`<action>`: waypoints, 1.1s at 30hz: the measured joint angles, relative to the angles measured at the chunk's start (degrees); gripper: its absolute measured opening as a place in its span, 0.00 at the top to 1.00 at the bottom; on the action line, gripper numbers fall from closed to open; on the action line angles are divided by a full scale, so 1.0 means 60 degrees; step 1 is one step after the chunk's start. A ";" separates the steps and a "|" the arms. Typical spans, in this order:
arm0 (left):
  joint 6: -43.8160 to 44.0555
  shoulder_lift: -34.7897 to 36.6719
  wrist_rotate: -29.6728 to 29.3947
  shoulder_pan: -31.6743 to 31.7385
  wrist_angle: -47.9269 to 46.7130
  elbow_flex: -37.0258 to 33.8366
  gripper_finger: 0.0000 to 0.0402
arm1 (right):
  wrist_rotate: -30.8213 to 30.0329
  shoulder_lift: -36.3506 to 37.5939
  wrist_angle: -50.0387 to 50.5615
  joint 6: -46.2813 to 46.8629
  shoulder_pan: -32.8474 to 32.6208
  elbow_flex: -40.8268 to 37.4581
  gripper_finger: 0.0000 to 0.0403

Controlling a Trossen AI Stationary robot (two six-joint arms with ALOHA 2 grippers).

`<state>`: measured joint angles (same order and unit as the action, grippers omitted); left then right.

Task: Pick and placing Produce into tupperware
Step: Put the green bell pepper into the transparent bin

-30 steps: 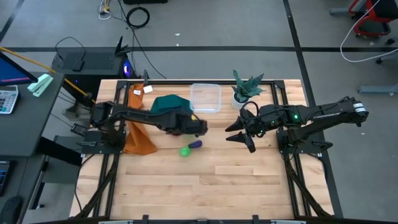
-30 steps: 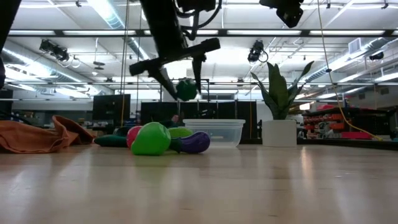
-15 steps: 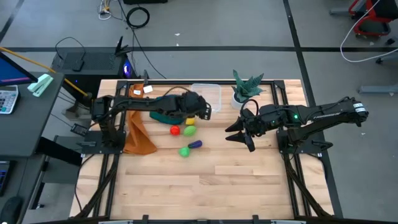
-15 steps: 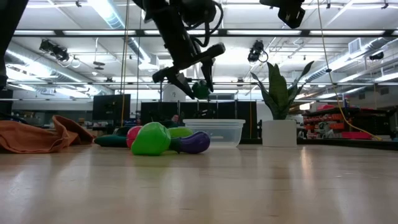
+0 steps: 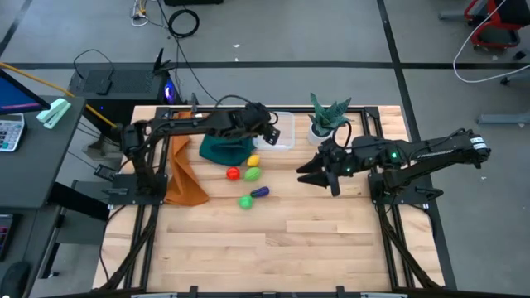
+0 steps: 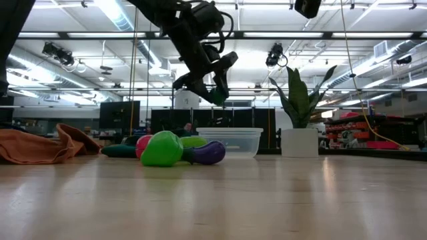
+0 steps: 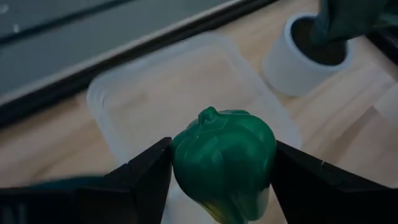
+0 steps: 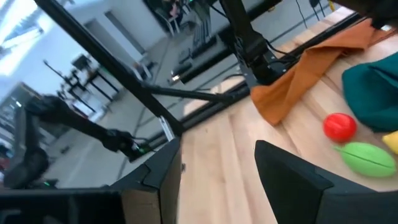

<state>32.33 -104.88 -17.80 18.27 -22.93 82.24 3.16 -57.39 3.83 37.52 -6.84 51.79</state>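
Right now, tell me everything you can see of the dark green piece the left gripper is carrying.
The dark green piece is a glossy plastic toy shaped like a bell pepper, lobed, with a small stem nub on top and a yellowish patch low on one side. It sits upright, clamped on both sides between the fingers of the left gripper, touching nothing else. It hangs in the air above the clear container, which looks empty beneath it.

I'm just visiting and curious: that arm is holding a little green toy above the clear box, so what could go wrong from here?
The left gripper holds the dark green toy high above the tupperware. Dropped from there, it might bounce out or miss.

The container looks light, so a descending arm could nudge it toward the white plant pot beside it.

The right gripper waits, open, close to the container; the two arms could crowd each other.
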 joint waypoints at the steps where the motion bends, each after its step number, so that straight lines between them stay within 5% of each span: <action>1: -0.0242 0.0000 0.0005 0.0061 0.0119 0.0000 0.37 | 0.0000 0.0000 -0.0075 0.0161 -0.0012 0.0000 0.59; 13: -0.2250 -0.0300 0.0515 0.0813 0.0646 -0.0011 0.39 | -0.0788 0.0000 -0.1466 0.1436 -0.0248 0.0000 0.59; 23: -0.2852 -0.0700 0.1294 0.1333 0.1491 0.0000 0.39 | -0.2212 0.0000 -0.1734 0.1563 -0.0914 0.0000 0.59; 33: -0.2909 -0.1521 0.1449 0.1314 0.1570 -0.0004 0.38 | -0.2455 0.0000 -0.1813 0.1602 -0.1145 0.0000 0.59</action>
<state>14.88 -114.01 -9.10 26.15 -13.51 82.21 -11.57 -57.39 -7.05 47.13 -13.72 51.79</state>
